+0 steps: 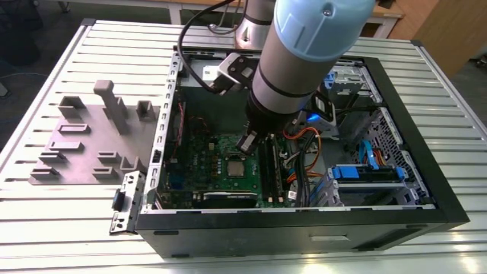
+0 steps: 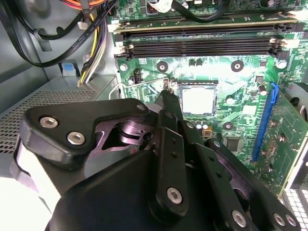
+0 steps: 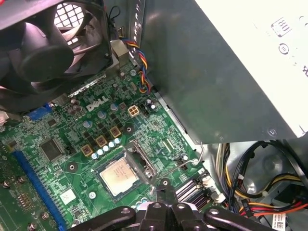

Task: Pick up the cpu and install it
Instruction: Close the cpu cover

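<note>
The cpu (image 3: pixel 118 175), a small square chip with a dull silver top, lies flat in its socket on the green motherboard (image 3: pixel 57 125). It also shows in the second wrist view as the cpu (image 2: pixel 198 99) and in the exterior view as the cpu (image 1: pixel 237 167). Its whole top is bare, and the metal socket frame (image 3: pixel 142 157) stands tipped up beside it. My gripper (image 3: pixel 164 185) hangs inside the computer case just above the board, beside the cpu and apart from it. Its black fingers (image 2: pixel 169 103) are shut together with nothing seen between them. The thin wire socket lever (image 2: pixel 139 84) runs close to the fingertips.
Memory slots (image 2: pixel 202 45) run along one side of the socket. A case fan (image 3: pixel 53 43), the grey power supply box (image 3: pixel 231 62) and bundled cables (image 3: pixel 260 192) crowd the board. In the exterior view a grey fixture plate (image 1: pixel 84 142) with slotted blocks lies left of the case.
</note>
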{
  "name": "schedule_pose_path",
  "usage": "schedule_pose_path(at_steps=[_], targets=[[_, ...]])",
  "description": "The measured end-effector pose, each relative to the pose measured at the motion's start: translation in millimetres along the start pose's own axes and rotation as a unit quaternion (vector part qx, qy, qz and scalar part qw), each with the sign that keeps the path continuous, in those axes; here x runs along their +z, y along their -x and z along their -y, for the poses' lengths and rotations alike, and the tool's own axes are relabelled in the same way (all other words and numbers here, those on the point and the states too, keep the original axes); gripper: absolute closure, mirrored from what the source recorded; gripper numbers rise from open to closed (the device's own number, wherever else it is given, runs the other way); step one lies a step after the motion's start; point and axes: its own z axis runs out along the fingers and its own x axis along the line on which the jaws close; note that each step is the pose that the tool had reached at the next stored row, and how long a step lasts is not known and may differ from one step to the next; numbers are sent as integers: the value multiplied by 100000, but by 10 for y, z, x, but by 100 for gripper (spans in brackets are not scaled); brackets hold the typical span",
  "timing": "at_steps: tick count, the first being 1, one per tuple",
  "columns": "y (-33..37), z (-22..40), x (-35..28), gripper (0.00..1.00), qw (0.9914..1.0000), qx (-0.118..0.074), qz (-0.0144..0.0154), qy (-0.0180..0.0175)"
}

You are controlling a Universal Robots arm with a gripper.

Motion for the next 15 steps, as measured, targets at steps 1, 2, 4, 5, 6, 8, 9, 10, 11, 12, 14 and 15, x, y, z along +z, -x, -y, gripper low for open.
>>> schedule_pose_path(at_steps=[1, 2, 4, 5, 6, 8, 9, 10, 11, 12, 14, 15], targets=[[-3, 2, 0, 89, 100000, -45, -4, 7], [-5, 3, -1, 89, 100000, -83, -16, 11], [-5, 3, -1, 89, 100000, -123, -18, 16], [-5, 3, -1, 89, 100000, -135, -27, 19], [-5, 3, -1, 89, 100000, -141, -26, 20], [-5, 3, -1, 89, 100000, -140, -22, 20], [-5, 3, -1, 89, 100000, -140, -25, 19], [-5, 3, -1, 89, 100000, -143, -23, 20], [-5, 3, -1, 89, 100000, -142, -23, 20], [-5, 3, -1, 89, 100000, -143, -24, 20], [-5, 3, -1, 89, 100000, -145, -24, 20], [-5, 3, -1, 89, 100000, -143, -31, 20]])
